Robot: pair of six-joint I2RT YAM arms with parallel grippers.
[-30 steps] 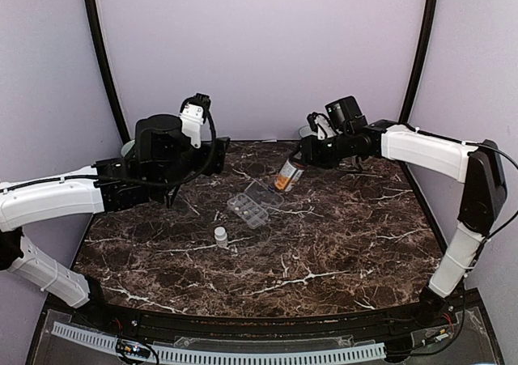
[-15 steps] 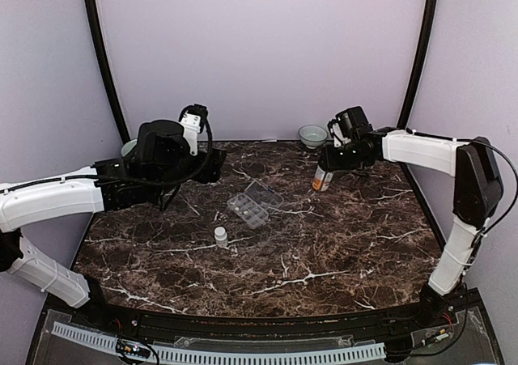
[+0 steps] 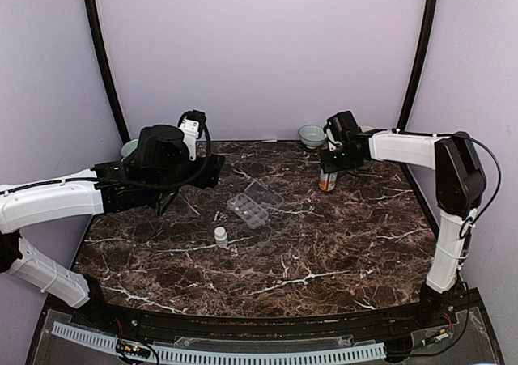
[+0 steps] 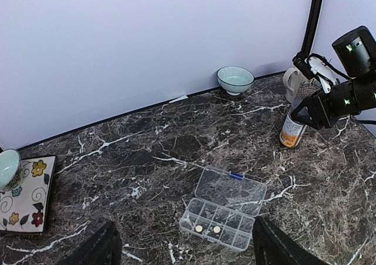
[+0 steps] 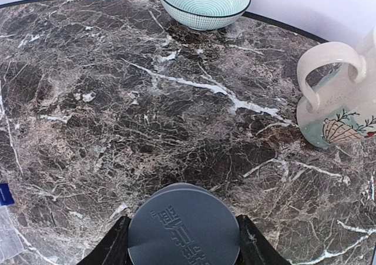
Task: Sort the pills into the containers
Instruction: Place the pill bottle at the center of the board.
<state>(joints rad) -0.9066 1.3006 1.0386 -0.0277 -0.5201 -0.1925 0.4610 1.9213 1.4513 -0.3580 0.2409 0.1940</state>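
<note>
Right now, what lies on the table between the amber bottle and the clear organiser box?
Nothing; the left wrist view shows only bare tabletop between the amber bottle and the organiser box.

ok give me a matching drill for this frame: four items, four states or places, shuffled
Items
1. amber bottle
2. organiser box
3. small white bottle
4. left gripper

States or places
A. lid open, two pills in its compartments
B. open, holding nothing
C. upright, gripped by the right gripper
D. standing alone, nearer the arm bases than the box

Pairs: 1-C, 2-A, 3-D, 4-B
</note>
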